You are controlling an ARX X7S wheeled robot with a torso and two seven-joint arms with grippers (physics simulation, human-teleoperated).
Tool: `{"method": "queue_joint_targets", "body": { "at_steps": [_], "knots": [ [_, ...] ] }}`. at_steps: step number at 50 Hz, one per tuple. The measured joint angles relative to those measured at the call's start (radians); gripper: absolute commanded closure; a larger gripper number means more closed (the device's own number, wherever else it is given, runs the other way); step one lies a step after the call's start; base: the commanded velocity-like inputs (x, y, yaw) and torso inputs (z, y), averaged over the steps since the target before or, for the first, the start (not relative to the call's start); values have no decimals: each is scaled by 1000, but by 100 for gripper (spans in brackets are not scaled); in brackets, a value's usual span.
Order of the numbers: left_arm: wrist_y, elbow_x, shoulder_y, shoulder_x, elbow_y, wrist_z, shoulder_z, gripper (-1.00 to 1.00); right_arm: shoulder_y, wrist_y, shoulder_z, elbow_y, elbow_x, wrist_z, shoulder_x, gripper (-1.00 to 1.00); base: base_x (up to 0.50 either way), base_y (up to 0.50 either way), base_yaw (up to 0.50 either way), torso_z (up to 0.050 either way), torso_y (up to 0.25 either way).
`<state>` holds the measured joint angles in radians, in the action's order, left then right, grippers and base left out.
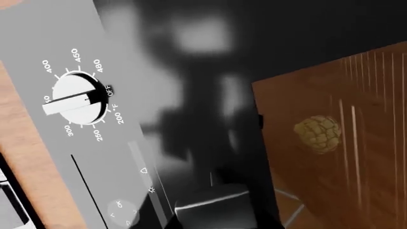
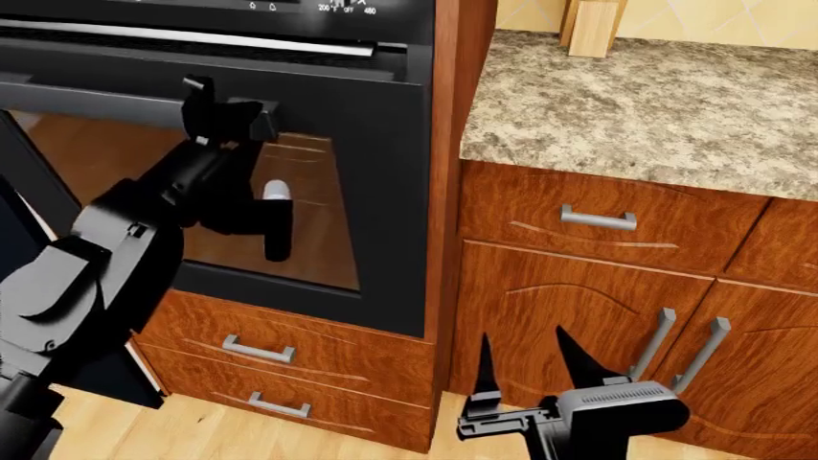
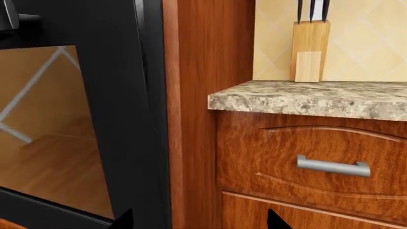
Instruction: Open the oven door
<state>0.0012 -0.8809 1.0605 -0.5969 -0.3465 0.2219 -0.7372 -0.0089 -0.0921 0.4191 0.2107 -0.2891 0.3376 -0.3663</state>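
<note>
the left gripper [image 2: 220, 120] sits up at the oven door's [image 2: 371, 153] bar handle [image 2: 90, 101], apparently to pull it; whether it is clamped there i cannot tell. the right gripper [image 2: 524, 359], fingers apart, hangs idle low beside the door, by the cabinet.

Granite countertop [image 2: 639, 115] — knife block [image 2: 592, 27] on it.

wooden cabinets [image 2: 576, 278], granite countertop [image 2: 639, 105]

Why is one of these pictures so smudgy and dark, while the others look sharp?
Left wrist view: the camera sits very near the oven, so the temperature dial is sharp but a blurred dark shadow spreads across the grey panel. Head view: sharp, and the oven door glass is brown and see-through. Right wrist view: crisp, evenly lit; the knife block casts hardly any shadow.
</note>
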Motion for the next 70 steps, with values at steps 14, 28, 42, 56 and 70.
{"method": "queue_joint_targets", "body": {
  "at_steps": [14,28,42,56,70],
  "knots": [
    [-66,53,-73,-15,85,-5,44,100,2,-2,4,-4,2,3,-2,-100,0,0,1,1,6],
    [-112,82,-149,-45,181,-11,85,100,4,-3,9,-7,4,5,-3,-100,-1,0,1,1,6],
    [-136,87,-216,-85,271,-9,114,100,4,-6,13,-9,5,7,-4,-100,-1,0,2,2,8],
    [-170,101,-295,-126,363,-21,144,100,4,-8,17,-8,8,10,-5,-100,-1,0,1,2,8],
    [-218,141,-402,-175,477,-36,191,100,4,-10,24,-12,12,12,-5,-100,-1,0,3,3,9]
  ]
}}
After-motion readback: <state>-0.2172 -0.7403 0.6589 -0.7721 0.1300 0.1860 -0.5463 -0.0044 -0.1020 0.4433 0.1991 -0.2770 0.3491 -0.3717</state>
